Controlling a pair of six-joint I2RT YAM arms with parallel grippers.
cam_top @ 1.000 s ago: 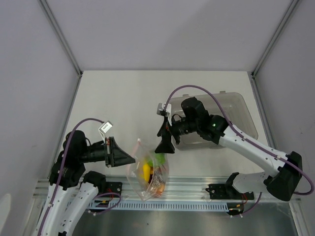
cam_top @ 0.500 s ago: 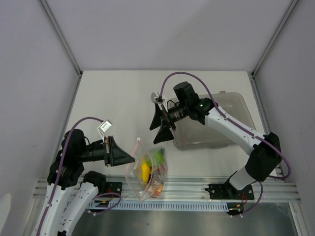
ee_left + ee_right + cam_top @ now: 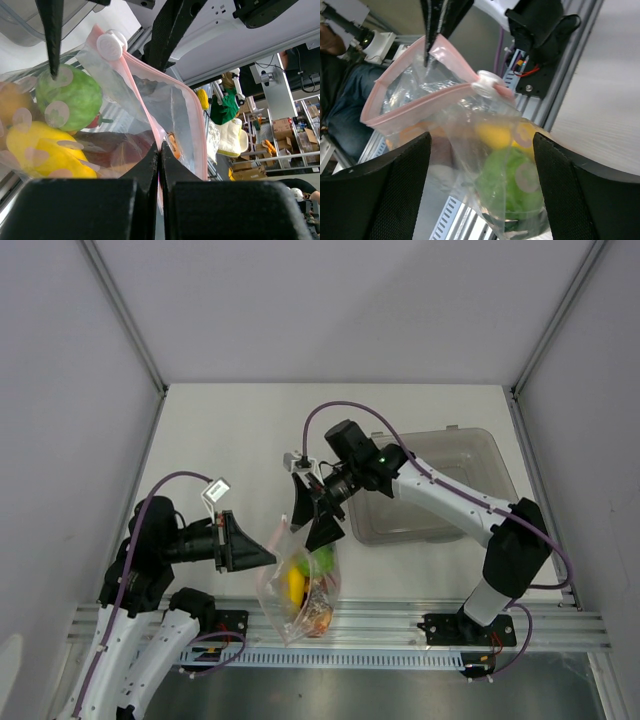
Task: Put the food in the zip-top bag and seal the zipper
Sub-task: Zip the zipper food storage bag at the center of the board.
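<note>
Bulging clear crinkly zip-top bag (image 3: 300, 592); thin pink zipper (image 3: 420, 98).

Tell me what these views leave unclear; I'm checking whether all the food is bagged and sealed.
- Top view: whether the zipper is shut; too small.
- Left wrist view: bottom of the zip-top bag; the left gripper blocks it.
- Right wrist view: which pieces lie behind the green round fruit; glare and crinkled plastic blur them.
</note>
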